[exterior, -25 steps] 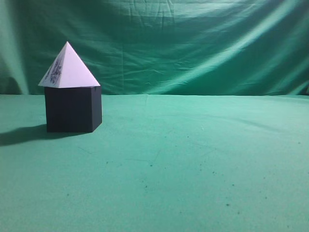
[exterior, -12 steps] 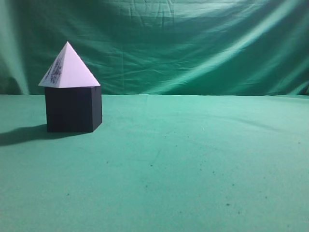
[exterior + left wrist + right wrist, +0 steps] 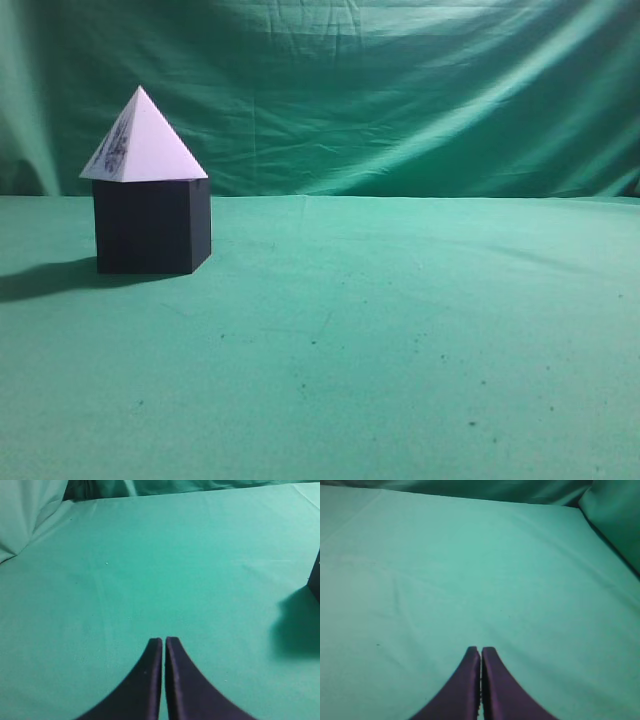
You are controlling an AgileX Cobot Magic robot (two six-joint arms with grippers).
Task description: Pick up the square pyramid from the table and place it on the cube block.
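Note:
In the exterior view the white square pyramid (image 3: 148, 142), with dark scribbles on its left face, sits upright on top of the black cube block (image 3: 150, 226) at the left of the green table (image 3: 400, 330). No arm shows in that view. In the left wrist view my left gripper (image 3: 163, 640) is shut and empty over bare cloth; a dark edge of the cube block (image 3: 315, 580) and its shadow show at the far right. In the right wrist view my right gripper (image 3: 480, 650) is shut and empty over bare cloth.
A wrinkled green backdrop cloth (image 3: 400, 90) hangs behind the table. The cube's shadow (image 3: 45, 278) falls to its left. Folds of the backdrop show at the top corners of both wrist views.

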